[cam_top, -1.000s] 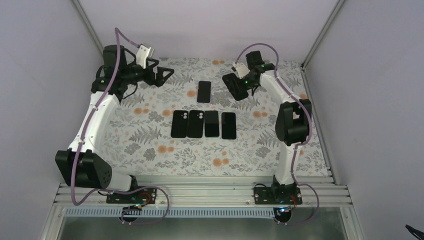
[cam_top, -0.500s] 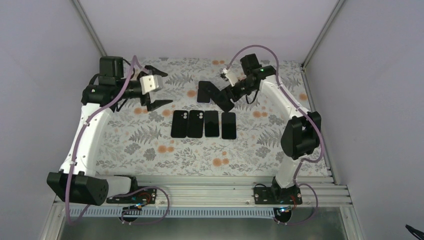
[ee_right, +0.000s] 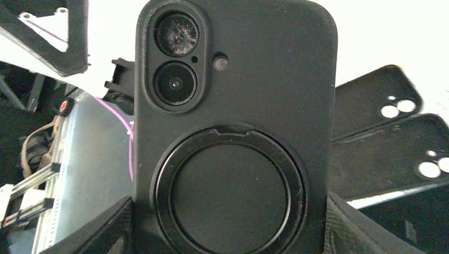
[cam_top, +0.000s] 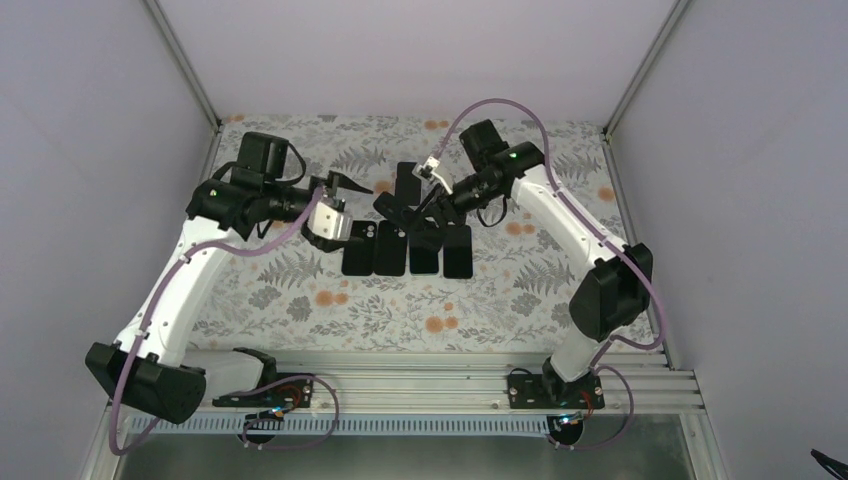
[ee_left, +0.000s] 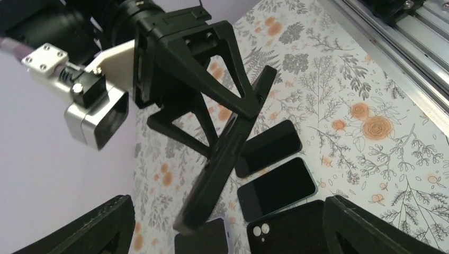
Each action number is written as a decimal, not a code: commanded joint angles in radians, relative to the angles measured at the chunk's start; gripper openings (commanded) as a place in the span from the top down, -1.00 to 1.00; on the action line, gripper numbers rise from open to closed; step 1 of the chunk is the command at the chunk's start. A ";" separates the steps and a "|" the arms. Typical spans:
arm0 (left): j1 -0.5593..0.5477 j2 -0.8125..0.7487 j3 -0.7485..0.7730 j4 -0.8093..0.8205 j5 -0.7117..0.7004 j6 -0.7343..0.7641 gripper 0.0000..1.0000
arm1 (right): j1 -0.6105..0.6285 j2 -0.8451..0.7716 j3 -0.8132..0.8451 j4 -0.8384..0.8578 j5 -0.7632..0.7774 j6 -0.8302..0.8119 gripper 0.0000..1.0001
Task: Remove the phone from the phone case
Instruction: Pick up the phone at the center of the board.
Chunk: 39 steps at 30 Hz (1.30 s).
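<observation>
Both arms have swung inward. The right arm (cam_top: 560,210) has lifted the cased phone (ee_left: 222,164) off the desk (cam_top: 300,300) and holds it tilted above the row (cam_top: 408,250) of four dark slabs, right jaws clamped on its long edges. The left jaws, spread apart, now face it from close by. The left wrist sees it edge-on. The right wrist sees the case (ee_right: 233,95) back, with lenses and ring. The side walls (cam_top: 90,150) stand well away.

The floral-patterned table (cam_top: 300,290) carries a row of four dark phones and cases (cam_top: 390,260), side by side
</observation>
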 commanded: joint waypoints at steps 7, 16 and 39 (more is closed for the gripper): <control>-0.064 -0.032 -0.024 0.038 -0.014 0.129 -0.49 | 0.090 -0.074 0.001 -0.058 -0.142 -0.075 0.01; -0.094 -0.014 -0.014 -0.048 -0.017 0.175 0.24 | 0.123 -0.081 0.004 -0.110 -0.194 -0.131 0.01; -0.136 0.086 0.126 -0.149 -0.079 -0.190 0.95 | 0.113 -0.411 -0.147 0.293 0.302 -0.098 -0.99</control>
